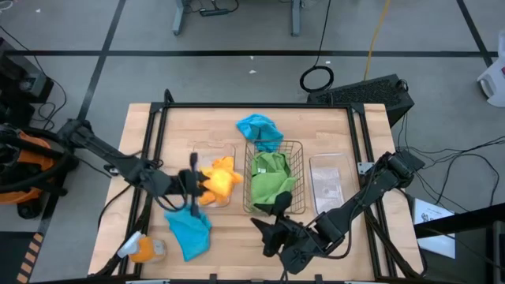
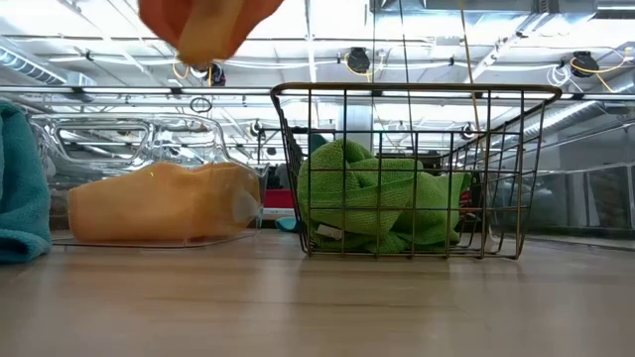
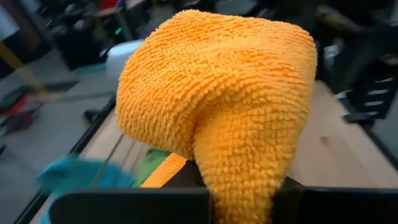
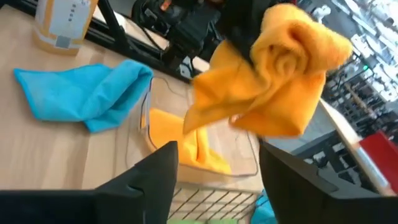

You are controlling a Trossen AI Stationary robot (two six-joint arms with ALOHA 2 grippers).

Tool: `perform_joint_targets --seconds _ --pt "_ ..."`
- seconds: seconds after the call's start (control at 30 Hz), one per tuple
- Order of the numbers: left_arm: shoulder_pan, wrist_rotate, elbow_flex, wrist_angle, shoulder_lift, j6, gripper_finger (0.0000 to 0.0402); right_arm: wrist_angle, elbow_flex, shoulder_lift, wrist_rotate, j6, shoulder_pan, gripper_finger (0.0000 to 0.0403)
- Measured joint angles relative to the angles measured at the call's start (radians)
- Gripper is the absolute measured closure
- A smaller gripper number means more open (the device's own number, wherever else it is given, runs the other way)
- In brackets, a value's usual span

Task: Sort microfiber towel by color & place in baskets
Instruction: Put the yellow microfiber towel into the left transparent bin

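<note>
Greens fill the wire basket (image 1: 276, 183); left gripper (image 1: 194, 182) pinches the second orange towel (image 1: 219, 179) above its clear bin (image 1: 207, 150), right gripper (image 1: 272, 227) spread, both blue towels (image 1: 189, 229) left.

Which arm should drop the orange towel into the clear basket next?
Left. Its gripper already holds the orange towel above the clear basket; the right gripper is empty by the wire basket.

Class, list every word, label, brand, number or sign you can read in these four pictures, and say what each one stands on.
No text can be read in any view.
Small orange-and-white bottle: its pale label carries dark marks, too blurred to read.
White paper sheet on the floor right of the table: print too small to read.
Dark wire mesh basket, clear plastic baskets, and the orange-yellow microfiber towel in the left gripper: no lettering visible.
</note>
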State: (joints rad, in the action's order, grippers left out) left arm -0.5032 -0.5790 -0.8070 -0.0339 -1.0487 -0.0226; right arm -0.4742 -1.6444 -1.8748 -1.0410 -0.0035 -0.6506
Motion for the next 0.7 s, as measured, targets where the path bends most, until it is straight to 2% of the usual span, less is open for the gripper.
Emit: perform_joint_targets --seconds 0.23,0.4,0.47,0.57,0.7 --pt "0.073 -0.029 0.0 -0.251 0.127 0.188 0.0386 -0.092 0.0 0.0 0.075 0.147 0.001 0.0183" --pt "0.16 -0.029 0.003 -0.422 0.143 0.373 0.0387 -0.091 0.0 0.0 0.12 0.182 0.0 0.0189" --pt "0.181 -0.029 0.019 -0.427 0.135 0.473 0.0386 -0.091 0.0 0.0 0.131 0.188 0.0 0.0191" --pt "0.195 -0.017 0.047 -0.421 0.104 0.535 0.0377 -0.091 0.0 0.0 0.131 0.194 0.0 0.0193" --pt "0.196 0.079 0.081 -0.419 0.067 0.568 0.0352 -0.092 0.0 0.0 0.131 0.194 0.0 0.0193"
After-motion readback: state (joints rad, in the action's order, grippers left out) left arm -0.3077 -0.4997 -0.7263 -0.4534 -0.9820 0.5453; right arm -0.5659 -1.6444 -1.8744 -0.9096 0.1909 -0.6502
